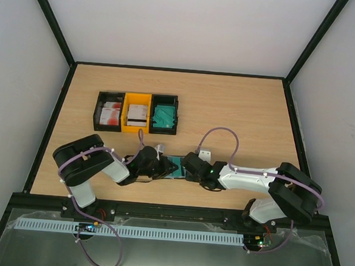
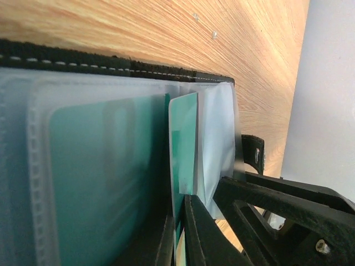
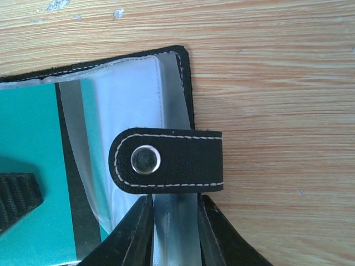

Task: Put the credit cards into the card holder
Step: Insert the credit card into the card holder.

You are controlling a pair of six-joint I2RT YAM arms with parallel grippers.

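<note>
Table [image 1: 240, 113] carries everything, as the top view shows. Bins [image 1: 136, 112] sit toward eleven o'clock, stocked with spare cards [image 1: 164, 115], well apart from the work. That probably keeps the near edge free for both arms.

The holder [image 1: 174, 167] lies open and flat at about six o'clock, between the two arms. The left gripper [image 2: 178, 205] meets it from nine o'clock and the right gripper [image 3: 175, 210] from three o'clock.

The right gripper's fingers are open around a clear sleeve at the holder's edge.

The left gripper is clamped on a teal card [image 2: 183, 144] by its near end. The card stands on edge at a sleeve mouth, which suggests it is being fed in. Another teal card [image 2: 100, 183] already lies inside a neighbouring sleeve.

The tab [image 3: 177, 160] lies unfastened, folded across the holder's edge just above the right fingers.
</note>
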